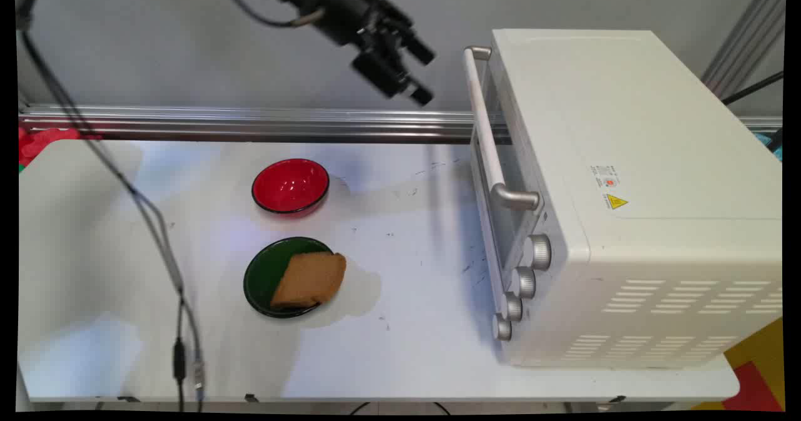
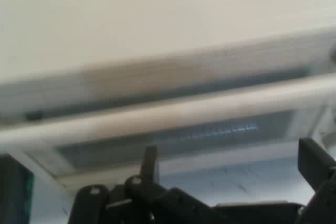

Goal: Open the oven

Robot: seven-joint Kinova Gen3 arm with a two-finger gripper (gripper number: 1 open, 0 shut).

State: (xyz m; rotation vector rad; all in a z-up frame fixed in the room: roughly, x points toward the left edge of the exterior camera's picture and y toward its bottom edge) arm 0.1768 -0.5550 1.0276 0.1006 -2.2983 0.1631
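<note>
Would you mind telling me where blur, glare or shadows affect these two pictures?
Hand view: soft and smeared throughout, the white toaster oven's bar handle streaked. Main view: sharp, with glare spots inside the glossy red bowl, a soft shadow right of the dark green plate, and the black end effector slightly blurred.

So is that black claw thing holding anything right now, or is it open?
Gripper: open and empty, raised above the table, its fingers spread apart and pointing toward the handle of the oven.
</note>
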